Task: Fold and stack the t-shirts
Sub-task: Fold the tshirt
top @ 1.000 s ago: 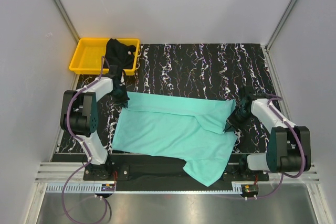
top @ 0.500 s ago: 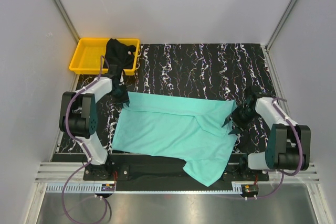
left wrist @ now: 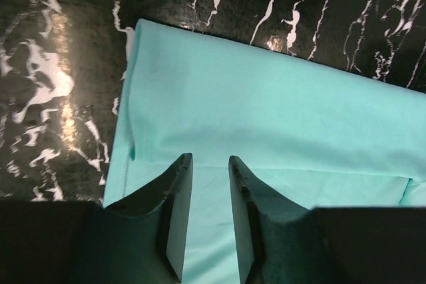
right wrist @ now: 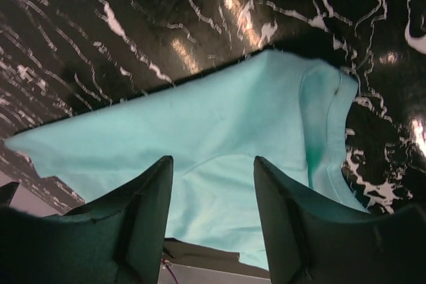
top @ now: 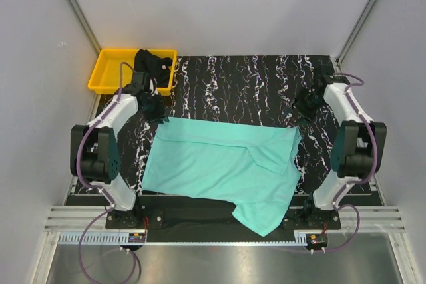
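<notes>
The turquoise t-shirt [top: 219, 164] lies spread on the black marbled table, its near right part reaching over the table's front edge. The black t-shirt [top: 152, 68] sits bunched in the yellow tray. My left gripper [top: 156, 109] hovers just beyond the teal shirt's far left corner; in the left wrist view it [left wrist: 210, 161] stands open by a narrow gap with only teal cloth [left wrist: 266, 104] below. My right gripper [top: 301, 106] is off the shirt's far right corner; the right wrist view shows it [right wrist: 213, 161] open wide above the teal cloth [right wrist: 219, 118], holding nothing.
The yellow tray [top: 110, 71] stands at the table's far left corner. Grey walls with metal posts close in the sides and back. The arm bases and a metal rail [top: 213, 221] run along the near edge.
Both grippers have opened and let go of the teal shirt's far corners. The right arm has swung away toward the far right; the left has drawn back toward the tray. The shirt lies still.
</notes>
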Available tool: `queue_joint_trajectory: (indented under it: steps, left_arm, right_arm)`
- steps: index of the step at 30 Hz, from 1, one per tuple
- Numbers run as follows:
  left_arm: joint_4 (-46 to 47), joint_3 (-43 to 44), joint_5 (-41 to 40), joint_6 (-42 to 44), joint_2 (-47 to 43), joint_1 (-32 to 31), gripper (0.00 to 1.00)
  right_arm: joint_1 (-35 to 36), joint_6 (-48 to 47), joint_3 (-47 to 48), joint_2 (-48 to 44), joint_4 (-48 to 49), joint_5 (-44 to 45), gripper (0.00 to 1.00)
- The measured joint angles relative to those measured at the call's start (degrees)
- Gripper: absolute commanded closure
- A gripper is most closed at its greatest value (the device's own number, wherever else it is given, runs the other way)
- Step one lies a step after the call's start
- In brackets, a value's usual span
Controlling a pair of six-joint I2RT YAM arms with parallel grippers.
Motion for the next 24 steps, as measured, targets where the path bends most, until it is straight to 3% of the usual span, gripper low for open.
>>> queue_joint_trajectory:
  steps: [4, 15, 24]
  left_arm:
    - [1.1, 1.2, 2.3, -0.3, 6.1, -0.4, 0.69]
    - [3.3, 2.4, 4.6, -0.7, 13.5, -0.6, 0.72]
    - [3.5, 2.4, 4.7, -1.0, 15.0, -0.5, 0.72]
  right_arm:
    - [-0.1, -0.8, 3.4, 6.8, -0.2, 1.7, 0.33]
    - [-1.5, -4.6, 1.2, 7.5, -0.9, 7.5, 0.36]
    - [-2.8, -6.1, -1.4, 11.3, 1.8, 7.3, 0.43]
